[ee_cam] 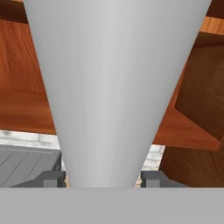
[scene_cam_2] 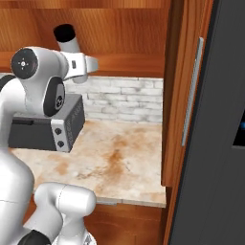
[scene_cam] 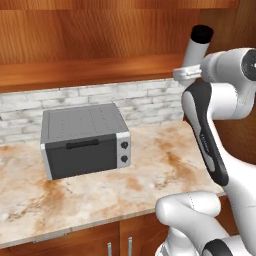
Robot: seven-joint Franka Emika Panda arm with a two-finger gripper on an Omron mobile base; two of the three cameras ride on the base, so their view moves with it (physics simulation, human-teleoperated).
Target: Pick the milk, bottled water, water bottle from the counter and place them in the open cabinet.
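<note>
My gripper (scene_cam: pixel 188 73) is shut on the water bottle (scene_cam: pixel 199 48), a slim silver cylinder with a black cap, tilted and held high in front of the open cabinet's plank shelf (scene_cam: pixel 75 71). From the right side the water bottle (scene_cam_2: pixel 67 40) rises above the gripper (scene_cam_2: pixel 81 64), left of the cabinet door (scene_cam_2: pixel 178 95) with its long silver handle (scene_cam_2: pixel 192 91). In the hand view the water bottle (ee_cam: pixel 113 87) stands between both fingertips (ee_cam: pixel 53 179), with the shelf (ee_cam: pixel 26 109) behind. The milk and the bottled water are out of view.
A grey toaster oven (scene_cam: pixel 85 140) sits on a marble top (scene_cam: pixel 160 165) backed by white brick (scene_cam: pixel 140 97), directly under the shelf. A dark tall appliance (scene_cam_2: pixel 215 143) stands at the right, beyond the cabinet door.
</note>
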